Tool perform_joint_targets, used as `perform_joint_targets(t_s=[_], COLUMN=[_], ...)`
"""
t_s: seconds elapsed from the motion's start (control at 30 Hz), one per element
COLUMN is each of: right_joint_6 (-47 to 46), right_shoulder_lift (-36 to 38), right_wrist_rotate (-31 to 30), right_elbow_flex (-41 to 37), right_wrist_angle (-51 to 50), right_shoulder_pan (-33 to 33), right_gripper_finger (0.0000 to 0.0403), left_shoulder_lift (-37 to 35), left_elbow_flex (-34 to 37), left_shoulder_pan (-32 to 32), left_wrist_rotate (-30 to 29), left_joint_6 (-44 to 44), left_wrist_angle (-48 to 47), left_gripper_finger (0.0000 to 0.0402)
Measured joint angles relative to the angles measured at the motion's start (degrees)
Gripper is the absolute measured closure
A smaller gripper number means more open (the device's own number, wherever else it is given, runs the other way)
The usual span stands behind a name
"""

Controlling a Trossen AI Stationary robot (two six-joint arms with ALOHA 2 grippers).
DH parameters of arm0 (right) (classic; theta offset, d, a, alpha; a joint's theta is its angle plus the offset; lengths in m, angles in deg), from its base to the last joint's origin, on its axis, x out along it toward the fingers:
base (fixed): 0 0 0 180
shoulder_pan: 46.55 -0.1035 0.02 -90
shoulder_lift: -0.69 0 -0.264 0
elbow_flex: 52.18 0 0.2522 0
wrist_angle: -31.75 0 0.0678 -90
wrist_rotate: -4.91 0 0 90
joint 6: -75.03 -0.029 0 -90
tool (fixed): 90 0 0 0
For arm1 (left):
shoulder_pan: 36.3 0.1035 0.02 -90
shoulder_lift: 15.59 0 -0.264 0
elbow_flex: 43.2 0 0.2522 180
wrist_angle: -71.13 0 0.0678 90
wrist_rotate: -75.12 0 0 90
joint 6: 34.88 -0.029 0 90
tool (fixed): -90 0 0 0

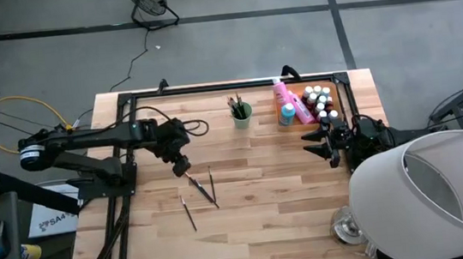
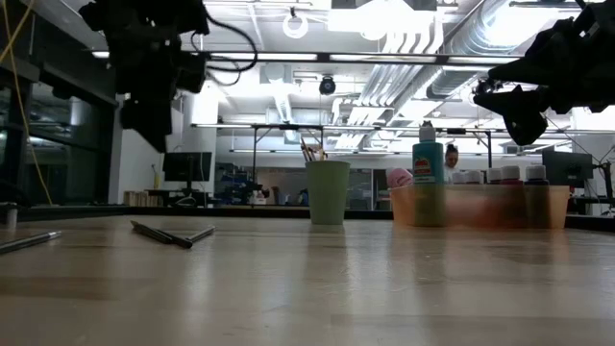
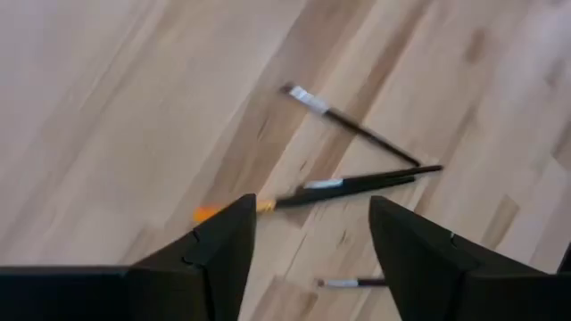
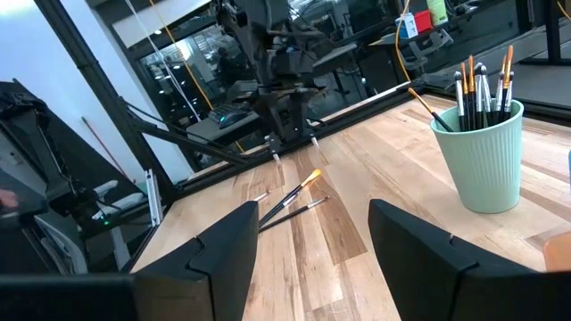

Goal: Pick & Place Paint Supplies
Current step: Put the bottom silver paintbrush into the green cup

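Note:
Several thin dark brushes lie flat on the wooden table: a crossed pair [image 1: 203,187], one of them orange-tipped [image 3: 339,185], and a single one [image 1: 188,213] nearer the front. My left gripper [image 1: 181,165] moves open well above the crossed pair, tilted down, touching nothing; its fingers [image 3: 223,245] frame the brushes. A light green cup [image 1: 241,114] holds more brushes. An orange tray [image 1: 291,106] holds small paint bottles [image 1: 319,99], two pink bottles [image 1: 281,90] and a teal bottle [image 2: 428,163]. My right gripper [image 1: 312,143] waits open at the right, near the tray.
A black frame rail [image 1: 210,88] runs along the table's far edge. A white lamp-like shade [image 1: 432,190] and a clear glass object [image 1: 345,225] stand at the near right corner. Bare wood lies between the brushes and the cup.

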Motion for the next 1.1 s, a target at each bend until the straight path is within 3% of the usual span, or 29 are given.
perform_joint_targets(t_s=[0.1,0.33,0.77,0.97,1.1], right_joint_6=[0.0,0.0,0.0,0.0,0.0], right_shoulder_lift=[0.0,0.0,0.0,0.0,0.0], right_wrist_rotate=[0.0,0.0,0.0,0.0,0.0], right_elbow_flex=[0.0,0.0,0.0,0.0,0.0], right_wrist_angle=[0.0,0.1,0.3,0.3,0.3], right_shoulder_pan=[0.0,0.0,0.0,0.0,0.0], right_gripper_finger=[0.0196,0.0196,0.0196,0.0196,0.0196], left_shoulder_lift=[-1.0,-1.9,2.8,7.0,9.6], left_elbow_flex=[0.0,0.0,0.0,0.0,0.0], left_shoulder_pan=[0.0,-3.0,-19.6,-24.9,-27.0], left_wrist_rotate=[-0.3,-1.2,-8.5,-13.6,-14.0], left_joint_6=[9.4,40.9,69.5,74.9,76.2], left_wrist_angle=[-4.7,-11.6,-12.0,-9.1,-8.2], left_gripper_finger=[0.0187,0.0187,0.0187,0.0187,0.0187])
